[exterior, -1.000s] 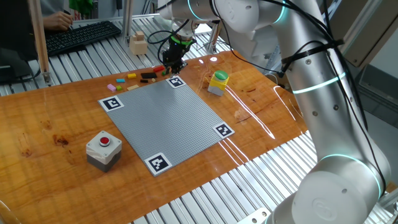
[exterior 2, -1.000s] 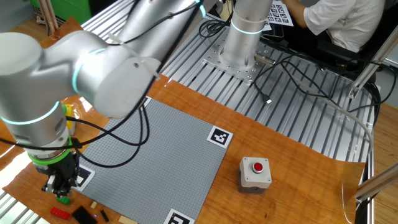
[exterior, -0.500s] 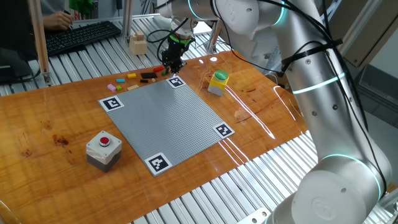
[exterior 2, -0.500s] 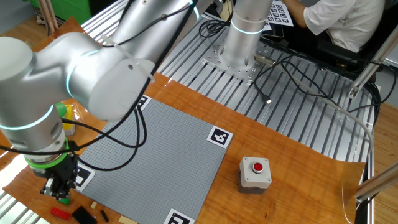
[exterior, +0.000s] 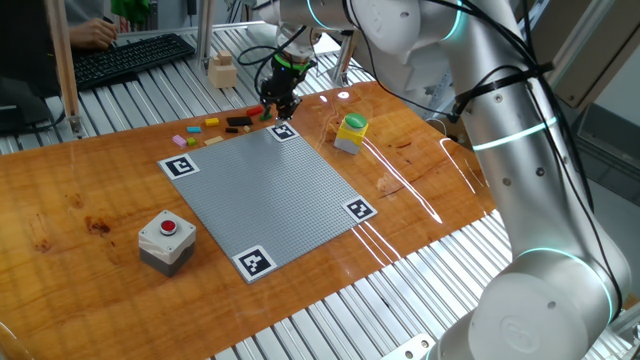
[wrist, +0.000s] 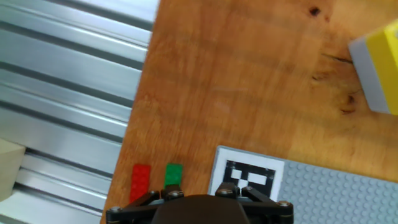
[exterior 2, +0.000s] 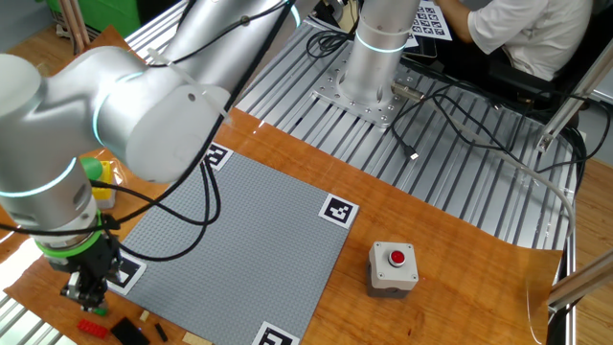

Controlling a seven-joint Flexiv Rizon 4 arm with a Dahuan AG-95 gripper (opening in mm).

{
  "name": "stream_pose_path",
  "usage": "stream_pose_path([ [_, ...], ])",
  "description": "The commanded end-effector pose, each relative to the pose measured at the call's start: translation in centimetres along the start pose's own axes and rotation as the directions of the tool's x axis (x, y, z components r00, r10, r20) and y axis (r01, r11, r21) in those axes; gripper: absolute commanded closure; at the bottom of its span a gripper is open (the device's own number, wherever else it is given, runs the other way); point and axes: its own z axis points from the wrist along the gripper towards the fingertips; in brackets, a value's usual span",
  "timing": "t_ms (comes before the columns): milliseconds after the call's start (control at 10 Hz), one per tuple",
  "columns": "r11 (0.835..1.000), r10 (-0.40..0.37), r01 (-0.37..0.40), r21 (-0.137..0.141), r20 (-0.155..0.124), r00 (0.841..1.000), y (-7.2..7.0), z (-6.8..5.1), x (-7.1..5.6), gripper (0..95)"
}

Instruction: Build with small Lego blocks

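Observation:
The small Lego blocks lie in a loose row on the wood beyond the grey baseplate [exterior: 268, 190]: a red one [exterior: 256, 110], a black one [exterior: 238, 122], a light blue one [exterior: 212, 123], a yellow one [exterior: 192, 130], a pink one [exterior: 179, 141] and a tan one [exterior: 213, 141]. My gripper [exterior: 278, 104] hangs low at the baseplate's far corner marker [wrist: 247, 177]. In the hand view a green brick [wrist: 173, 175] and a red brick [wrist: 141, 180] lie side by side just ahead of the gripper body [wrist: 199, 210]. The fingertips are hidden. In the other fixed view the gripper [exterior 2: 86, 293] stands right over the green brick [exterior 2: 96, 308].
The yellow container with green top [exterior: 351, 132] stands right of the gripper, also in the hand view [wrist: 379, 68]. A pale wooden block [exterior: 222, 71] sits on the metal slats behind. A red-button box [exterior: 166, 240] stands near the baseplate's front left. A keyboard [exterior: 125, 58] is at the back.
The upper arm has swung a little to the left in the other fixed view. The gripper has stayed low over the green brick with hardly any shift. The bricks have not moved.

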Motion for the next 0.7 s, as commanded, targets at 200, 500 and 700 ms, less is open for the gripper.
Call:
stream_pose_path([
  [200, 0.996, 0.073, -0.070, -0.062, 0.035, 0.997, -0.46, -0.10, 0.17, 57.0],
  [500, 0.993, 0.094, -0.092, -0.068, 0.032, 0.995, -0.46, -0.10, 0.17, 57.0],
  [700, 0.993, 0.095, -0.093, -0.070, 0.034, 0.995, -0.46, -0.10, 0.17, 57.0],
])
